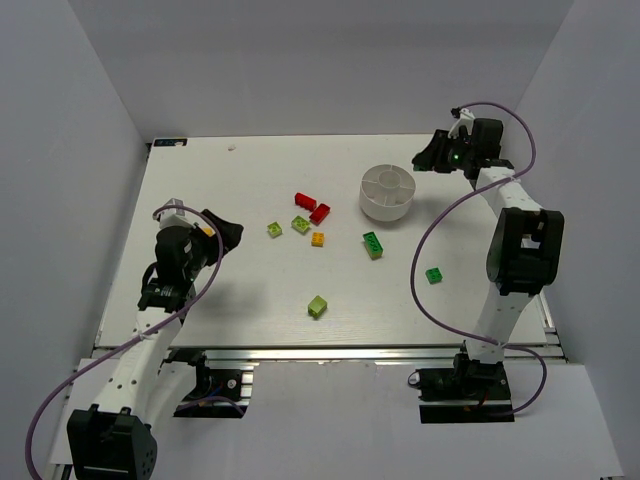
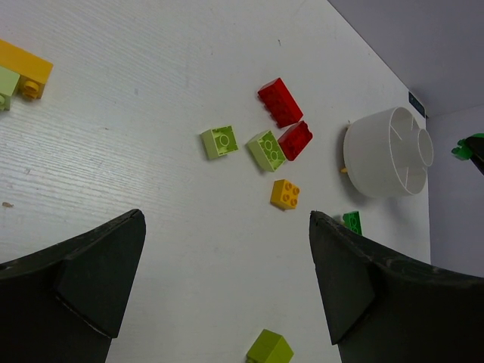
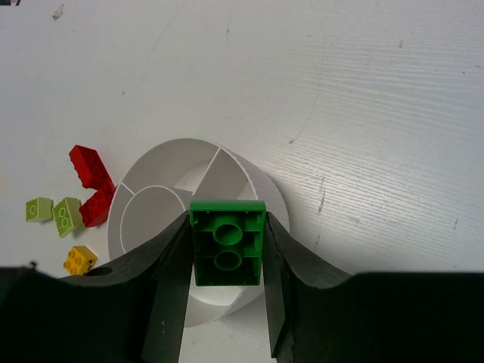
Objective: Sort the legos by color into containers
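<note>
One green lego (image 3: 227,243) in half-open right hand (image 3: 227,225)

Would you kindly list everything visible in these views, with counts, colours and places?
dish: one, white, compartmented, far right of table.
red bricks: two, left of dish.
light green bricks: three; two beside the reds, one alone near the front edge.
orange brick: one, in front of reds.
dark green bricks: three; two on table in front of dish, one held.
yellow brick: one, light green piece alongside, left wrist view's corner.
left gripper: open, empty, over table's left.
right gripper: shut on dark green brick, at dish.
</note>
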